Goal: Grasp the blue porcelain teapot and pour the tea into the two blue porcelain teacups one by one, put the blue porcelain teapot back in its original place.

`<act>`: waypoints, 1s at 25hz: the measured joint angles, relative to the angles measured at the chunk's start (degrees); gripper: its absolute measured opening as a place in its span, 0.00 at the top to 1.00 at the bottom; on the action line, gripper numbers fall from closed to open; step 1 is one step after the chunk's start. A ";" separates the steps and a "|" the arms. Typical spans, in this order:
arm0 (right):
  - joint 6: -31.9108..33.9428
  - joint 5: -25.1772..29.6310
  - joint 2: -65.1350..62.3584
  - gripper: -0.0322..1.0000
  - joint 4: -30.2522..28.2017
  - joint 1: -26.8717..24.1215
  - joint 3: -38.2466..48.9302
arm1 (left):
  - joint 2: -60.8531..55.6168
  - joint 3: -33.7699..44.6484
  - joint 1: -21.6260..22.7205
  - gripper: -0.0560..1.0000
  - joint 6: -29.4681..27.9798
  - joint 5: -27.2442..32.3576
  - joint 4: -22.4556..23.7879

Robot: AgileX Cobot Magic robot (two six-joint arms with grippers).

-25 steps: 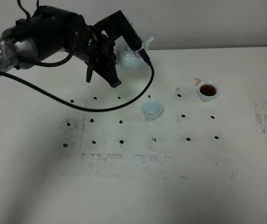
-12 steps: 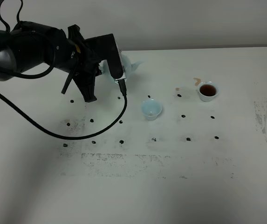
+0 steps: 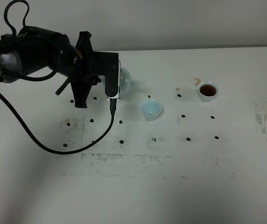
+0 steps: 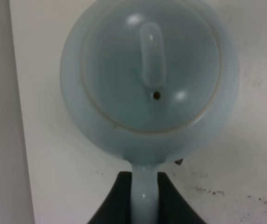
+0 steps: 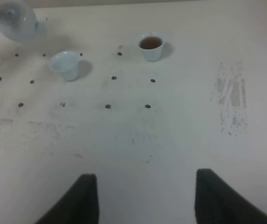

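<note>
Holding the blue porcelain teapot by its loop handle, our left gripper pinches narrow on that slim glazed strap; we judge the round pot heavy, slick and brittle. It is left of the bowl-shaped empty teacup and the filled teacup; whether its base touches the matte, scuffed table we cannot tell. Our right gripper hangs half open, empty.
</note>
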 joint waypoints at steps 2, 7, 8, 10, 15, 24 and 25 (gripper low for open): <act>0.00 0.00 0.00 0.50 0.00 0.00 0.00 | 0.08 0.00 -0.05 0.87 1.22 -0.06 0.00; 0.00 0.00 0.00 0.50 0.00 0.00 0.00 | 0.15 0.00 -1.03 0.87 2.20 -1.56 0.43; 0.00 0.00 0.00 0.50 0.00 0.00 0.00 | 0.15 0.00 -1.29 0.87 2.29 -1.84 0.67; 0.00 0.00 0.00 0.50 0.00 0.00 0.00 | 0.15 0.00 -1.61 0.87 2.26 -2.29 0.82; 0.00 0.00 0.00 0.50 0.00 0.00 0.00 | 0.15 0.00 -1.95 0.87 2.39 -2.73 1.82; 0.00 0.00 0.00 0.50 0.00 0.00 0.00 | 0.17 0.00 -1.95 0.87 3.61 -2.62 2.58; 0.00 0.00 0.00 0.50 0.00 0.00 0.00 | 0.17 0.00 -1.95 0.87 3.87 -2.59 2.99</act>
